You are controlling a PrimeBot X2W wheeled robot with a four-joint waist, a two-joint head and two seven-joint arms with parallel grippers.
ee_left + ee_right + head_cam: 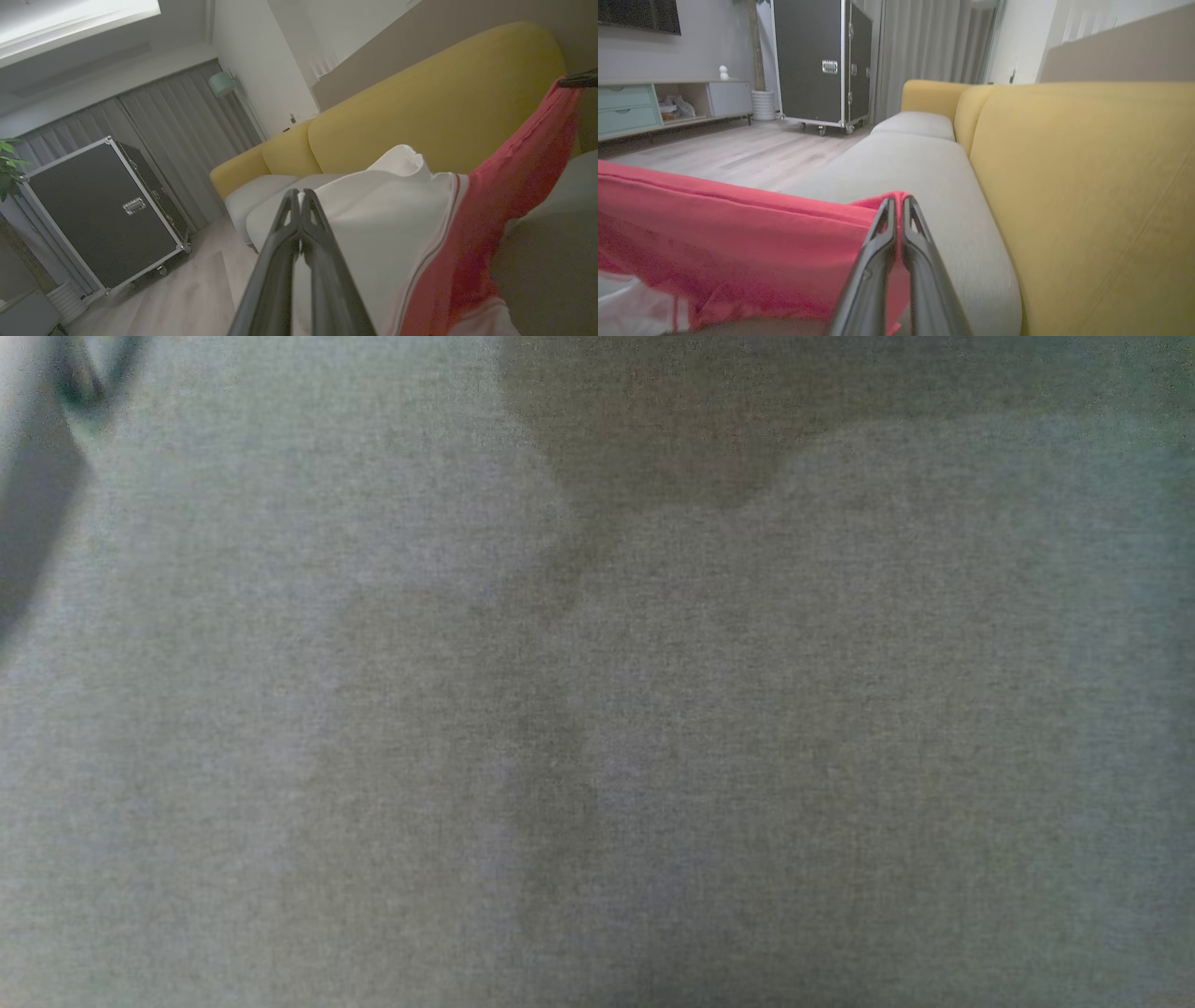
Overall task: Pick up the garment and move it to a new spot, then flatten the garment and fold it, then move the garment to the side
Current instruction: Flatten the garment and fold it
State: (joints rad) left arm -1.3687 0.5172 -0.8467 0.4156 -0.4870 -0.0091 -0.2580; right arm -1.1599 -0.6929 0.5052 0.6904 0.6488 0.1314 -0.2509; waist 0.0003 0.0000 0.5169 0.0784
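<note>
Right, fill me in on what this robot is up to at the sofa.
The robot has a red and white garment gripped by both arms. The left gripper is shut, apparently on the white part. The right gripper is shut on the red edge. The cloth hangs stretched between them over the sofa, by its yellow back and above the grey seat cushions. It is not yet laid flat or folded. The head view is too blurred to add much.
</note>
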